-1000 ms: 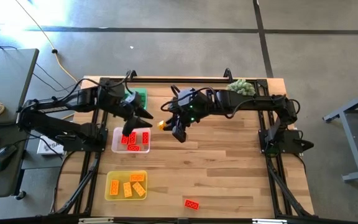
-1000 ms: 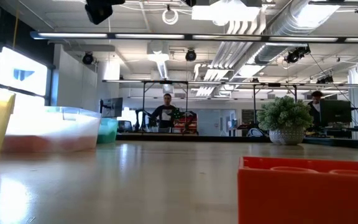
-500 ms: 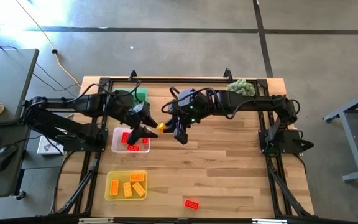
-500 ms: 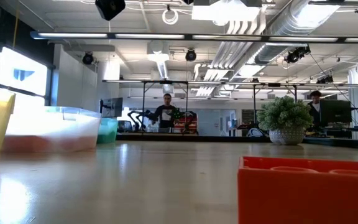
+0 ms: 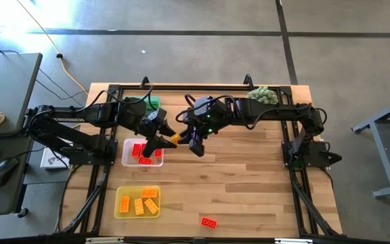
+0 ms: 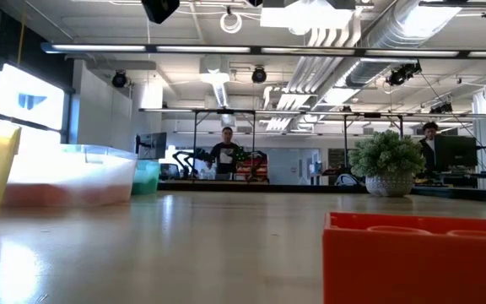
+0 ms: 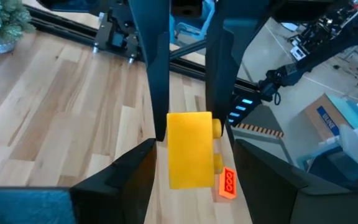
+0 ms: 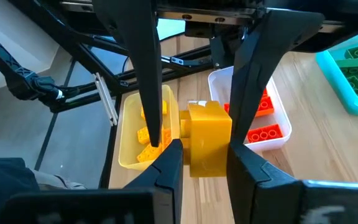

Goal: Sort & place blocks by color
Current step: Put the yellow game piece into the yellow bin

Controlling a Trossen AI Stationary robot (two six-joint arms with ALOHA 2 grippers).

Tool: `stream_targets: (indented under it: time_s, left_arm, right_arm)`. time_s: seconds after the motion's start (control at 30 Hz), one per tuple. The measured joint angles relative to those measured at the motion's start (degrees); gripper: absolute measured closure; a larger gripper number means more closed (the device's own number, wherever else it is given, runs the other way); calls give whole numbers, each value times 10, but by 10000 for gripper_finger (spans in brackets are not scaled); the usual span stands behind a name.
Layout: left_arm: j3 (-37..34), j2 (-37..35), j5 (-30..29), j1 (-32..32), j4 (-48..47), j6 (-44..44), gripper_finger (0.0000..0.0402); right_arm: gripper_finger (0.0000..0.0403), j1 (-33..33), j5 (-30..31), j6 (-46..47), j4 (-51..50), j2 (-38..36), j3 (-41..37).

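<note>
Above a wooden table (image 5: 249,176), the left gripper (image 5: 168,137) has swung in, jaws spread around the yellow block (image 5: 175,137) clamped by the right gripper (image 5: 185,135): a handover looms.

— What stays unseen above the table?

— The green tray (image 5: 153,103) lies half under the left arm; the clear tray's (image 5: 128,150) far right corner is covered too.

— And at table level?

— A red block (image 6: 418,257) is cut off by the frame's edge.
</note>
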Motion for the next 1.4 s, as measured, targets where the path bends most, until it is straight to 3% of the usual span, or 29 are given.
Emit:
stream_targets:
  time_s: [0.27, 0.63, 0.8, 1.1, 1.4]
  left_arm:
    - [0, 0, -25, 0, -4, -4, 211]
    - [0, 0, -23, 0, -4, 26, 333]
    - [0, 0, -20, 0, -4, 28, 334]
    - [1, -3, -27, -11, -91, 37, 334]
    - [1, -3, -29, -115, -244, 15, 334]
  right_arm:
    - [341, 0, 0, 12, 4, 0, 0]
    - [340, 0, -1, 14, 2, 0, 0]
    - [319, 2, 0, 22, 3, 0, 0]
    - [215, 2, 18, 32, 2, 0, 1]
    - [192, 2, 17, 23, -20, 0, 1]
